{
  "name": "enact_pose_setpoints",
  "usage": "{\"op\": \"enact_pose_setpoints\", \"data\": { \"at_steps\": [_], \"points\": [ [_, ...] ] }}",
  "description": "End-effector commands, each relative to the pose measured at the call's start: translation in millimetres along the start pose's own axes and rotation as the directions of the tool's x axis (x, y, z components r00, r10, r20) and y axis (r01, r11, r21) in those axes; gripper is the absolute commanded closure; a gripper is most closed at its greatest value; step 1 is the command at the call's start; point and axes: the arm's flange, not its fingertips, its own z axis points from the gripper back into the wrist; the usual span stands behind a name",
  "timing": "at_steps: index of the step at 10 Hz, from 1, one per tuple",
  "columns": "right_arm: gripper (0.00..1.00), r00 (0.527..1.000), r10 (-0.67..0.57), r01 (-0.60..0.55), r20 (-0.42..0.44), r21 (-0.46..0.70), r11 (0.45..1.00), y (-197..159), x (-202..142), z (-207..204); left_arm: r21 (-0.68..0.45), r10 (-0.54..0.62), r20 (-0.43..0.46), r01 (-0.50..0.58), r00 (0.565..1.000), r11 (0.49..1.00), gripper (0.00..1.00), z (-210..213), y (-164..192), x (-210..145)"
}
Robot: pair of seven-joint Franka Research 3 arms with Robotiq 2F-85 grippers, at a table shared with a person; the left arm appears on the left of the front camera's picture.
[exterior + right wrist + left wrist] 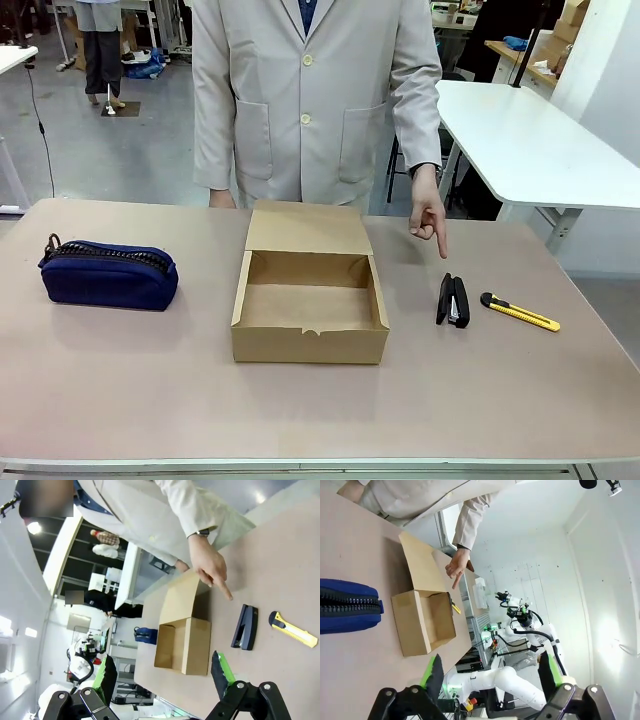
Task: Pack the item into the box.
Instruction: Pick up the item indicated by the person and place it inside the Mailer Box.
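Looking for the stapler, where do you see it?

You'll find it right of centre in the front view, lying flat on the table just right of the box and apart from it: black, glossy, slim, long axis running up-frame.

What's the count?

You have one stapler, one box with its flap back, one navy pouch at left, one yellow knife at far right.

And the hands?

You can see a person's hand above the stapler, index finger pointing down at it, other fingers curled, gripping nothing. Your left gripper and right gripper both show fingers spread wide, empty.
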Motion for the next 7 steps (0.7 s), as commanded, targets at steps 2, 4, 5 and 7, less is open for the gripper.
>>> {"op": "enact_pose_setpoints", "data": {
  "at_steps": [2, 4, 5, 7],
  "points": [
    [0.0, 0.986, 0.046, -0.076, -0.163, -0.18, 0.981, 22.1, -3.9, -56.1, -0.023, -0.026, 0.004, 0.026, 1.0, 0.999, 0.0, -0.3, -1.4, 2.5],
    [0.0, 0.898, 0.137, -0.346, -0.419, -0.475, 0.809, 49.2, -28.4, -143.5, -0.023, -0.026, 0.004, 0.026, 1.0, 0.999, 0.0, -0.3, -1.4, 2.5],
    [0.0, 0.816, 0.166, -0.495, -0.554, -0.521, 0.695, 60.7, -47.3, -181.9, -0.023, -0.026, 0.004, 0.026, 1.0, 0.999, 0.0, -0.3, -1.4, 2.5],
    [0.0, 0.619, 0.254, -0.708, -0.743, -0.389, 0.589, 83.5, -83.6, -232.1, -0.023, -0.026, 0.004, 0.026, 1.0, 0.999, 0.0, -0.3, -1.4, 2.5]
  ]
}}
